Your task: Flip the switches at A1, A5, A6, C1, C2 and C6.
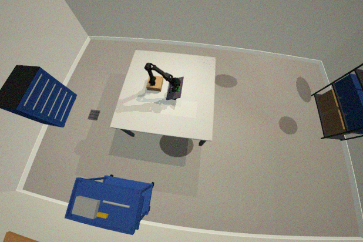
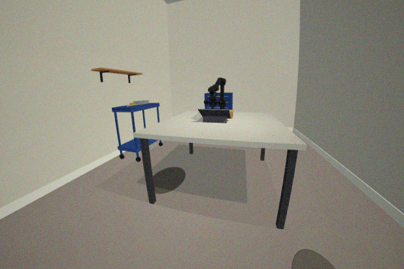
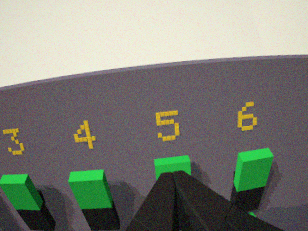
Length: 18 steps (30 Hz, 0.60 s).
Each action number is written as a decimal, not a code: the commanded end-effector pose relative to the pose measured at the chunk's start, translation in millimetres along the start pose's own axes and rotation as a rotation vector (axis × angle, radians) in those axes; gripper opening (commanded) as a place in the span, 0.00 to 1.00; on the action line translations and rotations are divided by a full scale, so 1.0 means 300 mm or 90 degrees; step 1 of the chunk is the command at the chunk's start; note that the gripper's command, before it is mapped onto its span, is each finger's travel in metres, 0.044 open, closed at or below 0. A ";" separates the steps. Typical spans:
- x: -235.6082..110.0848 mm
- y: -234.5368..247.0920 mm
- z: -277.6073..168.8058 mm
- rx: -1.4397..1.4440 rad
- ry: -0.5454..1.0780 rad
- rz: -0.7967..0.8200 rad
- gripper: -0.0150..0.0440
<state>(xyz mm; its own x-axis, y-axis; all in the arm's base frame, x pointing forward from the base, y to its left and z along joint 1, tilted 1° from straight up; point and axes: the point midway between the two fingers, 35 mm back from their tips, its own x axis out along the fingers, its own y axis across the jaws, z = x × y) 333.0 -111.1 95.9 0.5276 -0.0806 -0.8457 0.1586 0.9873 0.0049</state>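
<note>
The dark purple switch panel [image 3: 199, 94] [image 1: 177, 91] [image 2: 214, 115] lies on the white table [image 1: 188, 116] [image 2: 248, 132], with yellow column numbers 3 to 6 in the wrist view. In the far row, green switches stand under the 3 [image 3: 20, 191], the 4 [image 3: 89, 188], the 5 [image 3: 171, 164] and the 6 [image 3: 252, 168]. My gripper [image 3: 171, 182] [image 1: 175, 84] is shut and empty. Its black tip sits right at the near edge of the switch under 5; I cannot tell whether it touches. The fingers hide the nearer rows below it.
The arm's tan wooden base block [image 1: 154, 83] stands beside the panel. Around the table are a blue cabinet [image 1: 41, 96], a blue cart [image 1: 111, 204] [image 2: 135, 123], a shelving rack [image 1: 340, 107] and a wall shelf [image 2: 116, 71].
</note>
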 end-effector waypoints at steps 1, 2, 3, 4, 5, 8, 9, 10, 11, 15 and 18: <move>0.004 -0.002 0.000 0.003 0.000 -0.002 0.25; 0.004 -0.002 0.000 0.003 0.000 -0.002 0.25; -0.006 0.000 0.000 0.000 0.000 0.000 0.25; -0.026 -0.001 0.001 0.000 -0.002 0.000 0.25; -0.061 -0.002 0.002 0.001 -0.004 -0.001 0.25; -0.185 -0.002 -0.005 0.002 -0.013 -0.002 0.25; -0.206 -0.001 -0.008 0.002 -0.015 -0.002 0.25; -0.212 -0.001 -0.009 0.002 -0.015 -0.002 0.25; -0.212 -0.001 -0.009 0.002 -0.015 -0.002 0.25; -0.212 -0.001 -0.009 0.002 -0.015 -0.002 0.25; -0.212 -0.056 -0.008 0.002 -0.015 -0.003 0.25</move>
<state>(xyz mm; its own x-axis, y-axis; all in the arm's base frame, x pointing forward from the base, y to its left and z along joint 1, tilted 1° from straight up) 298.6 -108.4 144.2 0.5421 -0.0833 -0.8362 0.1605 0.9870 0.0058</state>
